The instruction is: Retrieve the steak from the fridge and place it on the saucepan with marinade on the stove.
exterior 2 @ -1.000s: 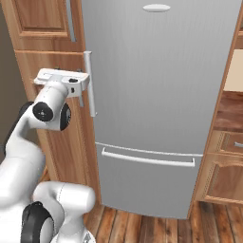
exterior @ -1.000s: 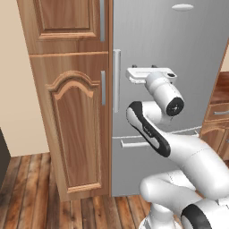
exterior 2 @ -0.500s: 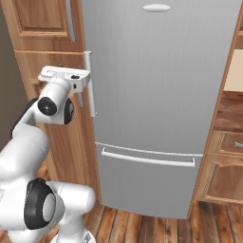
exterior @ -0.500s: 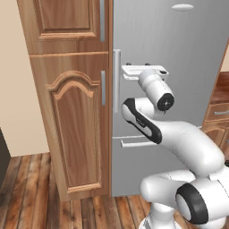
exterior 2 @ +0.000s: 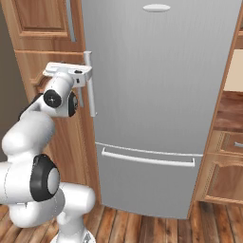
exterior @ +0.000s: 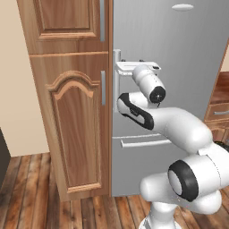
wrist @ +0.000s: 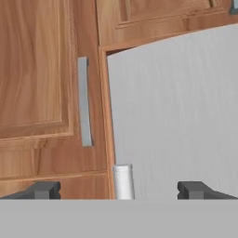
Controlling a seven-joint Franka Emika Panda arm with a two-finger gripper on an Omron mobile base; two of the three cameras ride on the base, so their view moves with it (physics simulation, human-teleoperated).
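Nearest the base cameras, the white arm folded up and forward so that the gripper (wrist: pixel 118 189) sat level with the top of the fridge handle (exterior: pixel 116 74). Its two dark fingertips (wrist: pixel 44 189) stood wide apart, holding nothing, and in the hand view the pale handle end rose between them, roughly midway; neither tip touched it. That spread looked chosen to straddle the vertical silver bar before closing on it. Just behind the handle, the fridge (exterior 2: pixel 161 95) was shut, its grey steel door flush and the lower drawer (exterior 2: pixel 147 185) closed as well, so the steak presumably lay inside, hidden. Beside the fridge on the handle side stood the wooden cabinet (exterior: pixel 76 120) with its arched panel and its own slim grey pull (wrist: pixel 83 107), close enough that the gripper would have to close on the right bar. Retrieval had therefore not yet begun; opening the door seemed the step in hand.
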